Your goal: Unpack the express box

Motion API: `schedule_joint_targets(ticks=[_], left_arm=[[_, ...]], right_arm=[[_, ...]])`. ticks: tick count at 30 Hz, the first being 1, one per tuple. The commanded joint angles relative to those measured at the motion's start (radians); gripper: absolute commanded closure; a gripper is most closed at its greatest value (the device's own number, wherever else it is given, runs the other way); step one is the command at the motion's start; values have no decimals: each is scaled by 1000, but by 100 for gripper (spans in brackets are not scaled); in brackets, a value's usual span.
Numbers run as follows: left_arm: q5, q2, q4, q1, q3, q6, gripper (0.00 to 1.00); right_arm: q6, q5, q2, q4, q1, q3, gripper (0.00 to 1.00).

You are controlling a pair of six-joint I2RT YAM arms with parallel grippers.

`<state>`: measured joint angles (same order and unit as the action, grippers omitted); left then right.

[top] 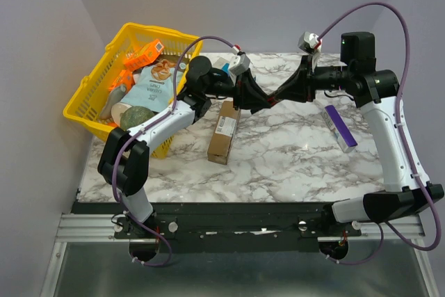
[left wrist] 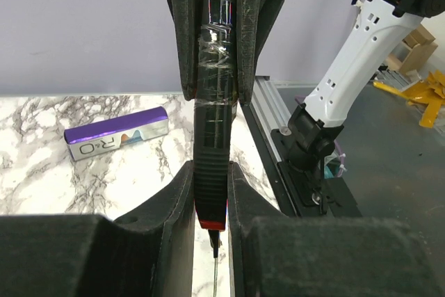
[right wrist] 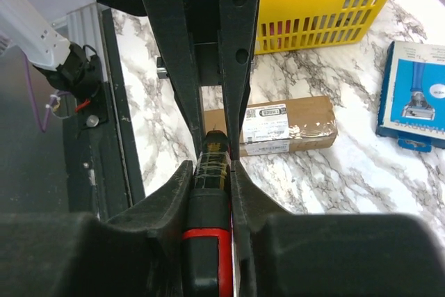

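The express box (top: 224, 130), a long brown carton with a white label, lies on the marble table (top: 292, 158); the right wrist view shows it (right wrist: 306, 124) beyond the fingers. Above the table, right of the box, my two grippers meet tip to tip. Both grip one black-and-red cutter tool (left wrist: 212, 193), which runs from one set of jaws into the other. My left gripper (left wrist: 211, 172) is shut on its ribbed end near the red tip. My right gripper (right wrist: 211, 166) is shut on the tool (right wrist: 207, 241) at its taped part. In the top view the left gripper (top: 264, 101) and right gripper (top: 279, 95) overlap.
A yellow basket (top: 94, 99) full of goods stands at the table's far left. A flat purple bar (top: 341, 125) lies at the right, under the right arm. A small blue-and-white box (right wrist: 416, 95) lies past the carton.
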<state>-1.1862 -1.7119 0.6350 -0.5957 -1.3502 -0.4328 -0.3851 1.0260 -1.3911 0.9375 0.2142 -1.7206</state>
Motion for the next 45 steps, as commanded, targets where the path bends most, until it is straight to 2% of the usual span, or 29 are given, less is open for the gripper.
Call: schedule_joint_targets(ticks=[1,2,5,6,7,8,9,10,11,13,14,15,16,17,18,20,26,29,32,36,38,41,45], left_arm=[[14,-8,46,-16,-30,5,100],[20,-8,46,-15,-26,5,100],[45,-2,38,-6,-18,6,100],[60,1,35,-1,-15,9,100],[74,5,31,5,-13,15,94],[86,14,5,11,-17,34,78],[130,21,-26,26,-21,52,73],[154,31,-73,36,-32,84,70],[181,58,-180,43,-36,119,68],[330,92,-346,48,-70,265,65],[376,104,-580,47,-95,316,67],[422,106,-695,42,-118,426,69],[545,107,-797,30,-133,490,72],[580,135,-902,30,-107,541,79],[618,161,-920,30,-71,577,83],[759,236,-943,31,46,643,100],[1043,304,-1129,57,173,681,100],[1089,328,-1140,62,239,706,100],[1146,319,-1143,62,290,743,100],[1162,319,-1124,62,356,862,100],[1156,339,-1050,59,426,908,100],[1110,316,-1015,59,453,944,100],[1013,288,-968,27,471,993,100]], right_arm=[[-40,63,-34,84,17,-36,94],[-49,62,-37,111,17,-40,100],[-60,37,-37,121,17,-57,99],[12,-37,-28,94,16,-53,100],[55,-94,-11,57,16,-44,100],[99,-169,21,-27,14,-21,99],[203,-352,42,-76,16,-5,100],[231,-436,61,-115,14,9,99],[244,-587,79,-194,13,36,99],[281,-723,138,-268,14,79,100],[279,-788,154,-329,14,125,99],[260,-797,167,-351,13,142,100],[226,-764,164,-351,14,153,100],[203,-741,159,-327,14,159,100],[184,-675,155,-313,13,168,100],[186,-653,170,-312,14,202,99],[138,-586,225,-293,13,296,100],[195,-592,221,-289,13,322,99],[235,-662,222,-305,14,348,100],[242,-682,233,-313,13,349,100],[247,-681,239,-319,14,357,100],[256,-676,254,-341,14,388,100],[267,-815,262,-362,14,434,100]])
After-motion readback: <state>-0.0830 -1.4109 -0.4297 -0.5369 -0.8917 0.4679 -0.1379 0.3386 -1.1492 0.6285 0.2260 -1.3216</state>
